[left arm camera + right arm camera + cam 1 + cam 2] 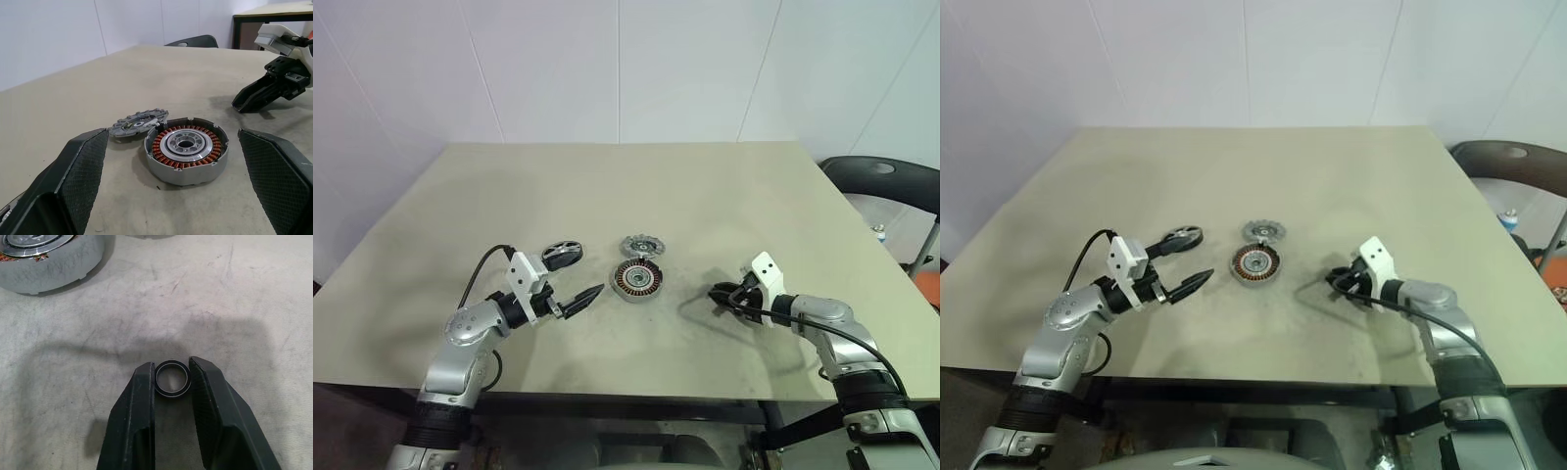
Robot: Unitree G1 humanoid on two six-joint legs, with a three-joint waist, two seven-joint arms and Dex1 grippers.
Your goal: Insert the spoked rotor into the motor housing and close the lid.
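Beige table (724,215): R end effector (172,377) pinching black ring (172,378) (housing (637,281) nearby).

A matte beige rectangular bench (607,186) with a scuffed, lightly smudged top stands against a plain white panelled wall (626,69). A small black ring with a shiny rim (172,378) is pinched in the right gripper just above the bench top near its right front part. Past the bench's far right corner stands a dark chair with a curved back (886,181). A second, dark-framed table (274,14) stands in the background.
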